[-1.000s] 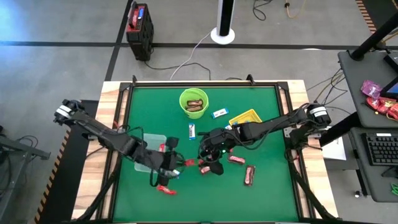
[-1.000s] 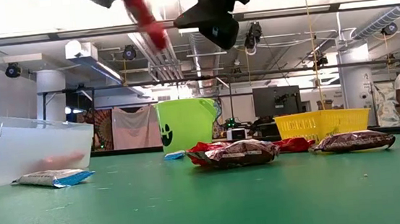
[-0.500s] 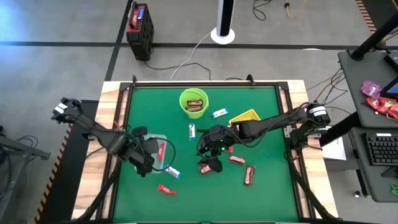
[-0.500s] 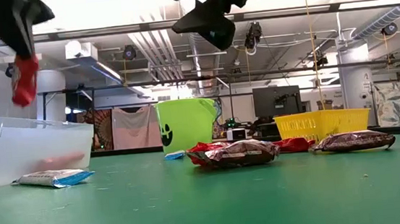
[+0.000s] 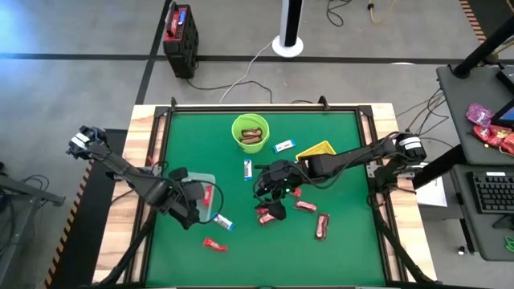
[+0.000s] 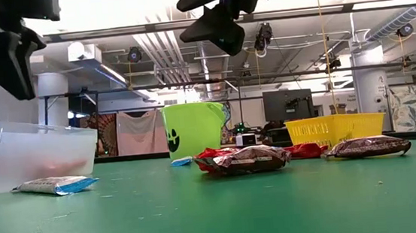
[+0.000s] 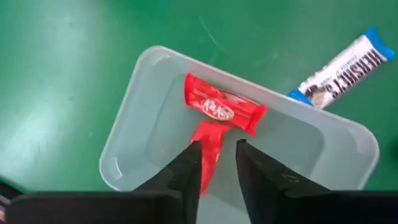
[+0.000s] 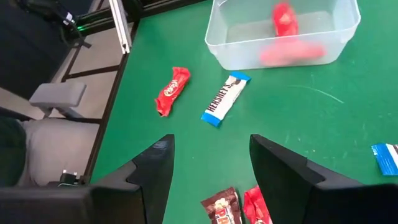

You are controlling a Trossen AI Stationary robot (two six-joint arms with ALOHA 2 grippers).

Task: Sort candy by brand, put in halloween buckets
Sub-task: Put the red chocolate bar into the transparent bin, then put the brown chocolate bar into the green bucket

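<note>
The left gripper (image 7: 212,163) hangs over the clear plastic tub (image 5: 189,210) on the left side of the green table (image 5: 337,144). In the left wrist view its fingers stand slightly parted with a red bar (image 7: 208,149) showing in the gap; whether they pinch it or it is dropping free I cannot tell. A red KitKat bar (image 7: 221,107) already lies flat in the tub, so the step in hand looks like delivering red candy there.

The right gripper (image 8: 211,163) hovers above the cluster of bars near the middle of the table, fingers about half open and holding nothing. Below it lie a dark brown bar (image 8: 222,209) and a red one (image 8: 257,208).

Elsewhere, a blue-and-white Hershey's bar (image 8: 225,99) lies just outside the tub on its near side, and a loose red bar (image 8: 172,91) lies nearer the front edge. The lime-green bucket (image 5: 250,132) at the far middle holds brown bars; the yellow tray (image 5: 318,151) sits to its right, partly under the right arm. Two more blue-and-white bars (image 5: 249,168) rest near the bucket, and brown bars (image 5: 322,226) lie to the right of the cluster.

Next, the left arm probably needs to lift clear and go for the loose red bar, while the right gripper must drop onto one wrapper without catching its neighbour.
</note>
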